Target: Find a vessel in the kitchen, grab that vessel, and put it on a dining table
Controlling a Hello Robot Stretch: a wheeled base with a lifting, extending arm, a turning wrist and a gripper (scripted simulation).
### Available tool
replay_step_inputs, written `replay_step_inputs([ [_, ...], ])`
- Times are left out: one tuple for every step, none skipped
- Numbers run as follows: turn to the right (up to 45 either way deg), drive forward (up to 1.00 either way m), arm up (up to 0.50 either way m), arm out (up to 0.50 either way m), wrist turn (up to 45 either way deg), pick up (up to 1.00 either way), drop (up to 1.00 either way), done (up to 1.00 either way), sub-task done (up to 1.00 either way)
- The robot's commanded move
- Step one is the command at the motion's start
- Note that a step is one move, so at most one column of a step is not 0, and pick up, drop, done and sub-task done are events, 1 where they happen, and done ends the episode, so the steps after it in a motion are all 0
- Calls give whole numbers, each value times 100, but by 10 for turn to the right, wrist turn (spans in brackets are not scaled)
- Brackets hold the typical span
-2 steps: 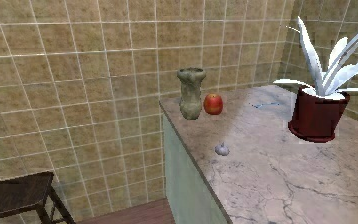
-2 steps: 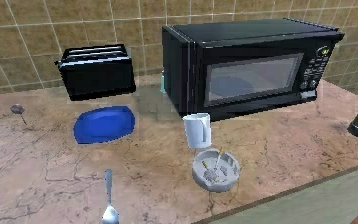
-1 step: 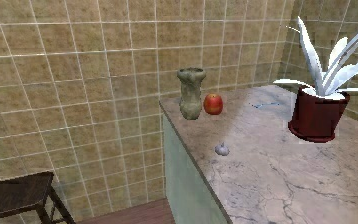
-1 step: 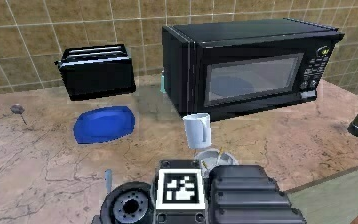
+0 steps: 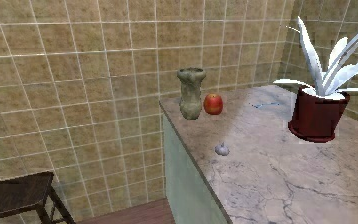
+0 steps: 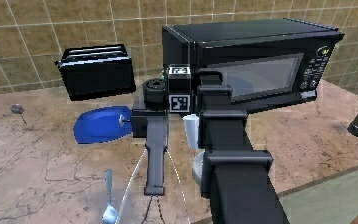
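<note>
A blue bowl [image 6: 99, 126] lies on the marble counter [image 6: 47, 165], in front of a black toaster [image 6: 97, 70]. My arm [image 6: 232, 170] rises from the arm side view's bottom edge to the marked white squares [image 6: 179, 86]. The gripper [image 6: 153, 186] has its dark body beside the bowl, and its thin fingers [image 6: 149, 160] run toward the picture's bottom edge over the countertop. Faint pale lines surround the fingers, and I cannot tell whether the gripper holds anything. A pale cup [image 6: 192, 130] stands against the arm. In the forward view a grey-green vase [image 5: 191, 93] stands at the counter's far corner.
A black microwave [image 6: 255, 58] stands behind the arm. A utensil [image 6: 108, 196] lies on the counter near the front. In the forward view a red apple [image 5: 214, 103], a small grey object [image 5: 222, 149] and a potted plant [image 5: 320, 112] sit on the counter [image 5: 277, 170]. A dark stool [image 5: 22, 196] stands low on the left.
</note>
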Motion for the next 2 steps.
replay_step_inputs([
  [0,0,0,0,450,0,0,0,0],
  [0,0,0,0,450,0,0,0,0],
])
